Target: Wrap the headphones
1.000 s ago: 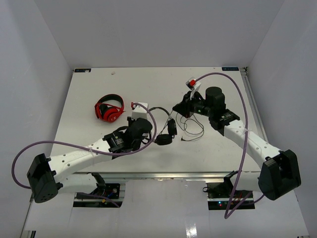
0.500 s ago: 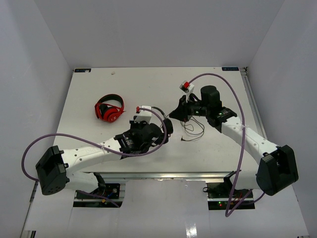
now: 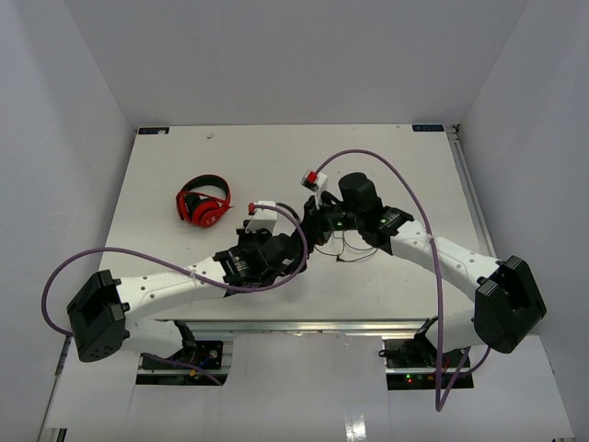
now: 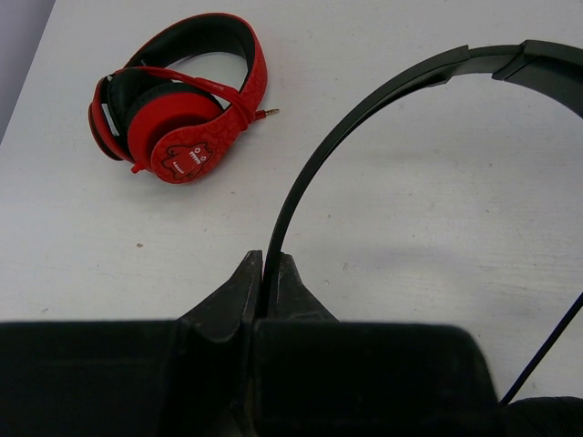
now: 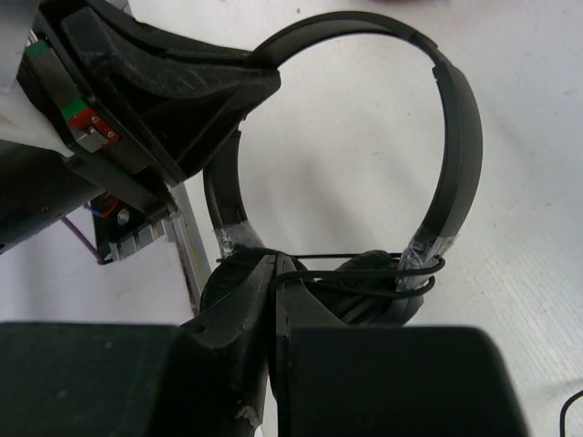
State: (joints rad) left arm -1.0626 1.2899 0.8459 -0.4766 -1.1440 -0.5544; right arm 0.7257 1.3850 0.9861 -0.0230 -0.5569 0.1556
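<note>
Near the middle of the table, the black headphones hang between the two arms, lifted off the surface, with the red headphones lying well apart to the left. The left end effector is pressed together on the thin headband, pinching it edge-on near one end. The right end effector is also pressed together just beside an earcup, and the cable appears to run into its pinch, with a few strands already crossing between the two band ends.

The set looks light, and the band is probably springy and narrow, so it could twist or slip in a two-finger grip; holding it low, near the earcup, seems steadiest. The cable is limp and thin, likely to slide free or slacken unless kept taut. The rest of it trails loose on the table.
</note>
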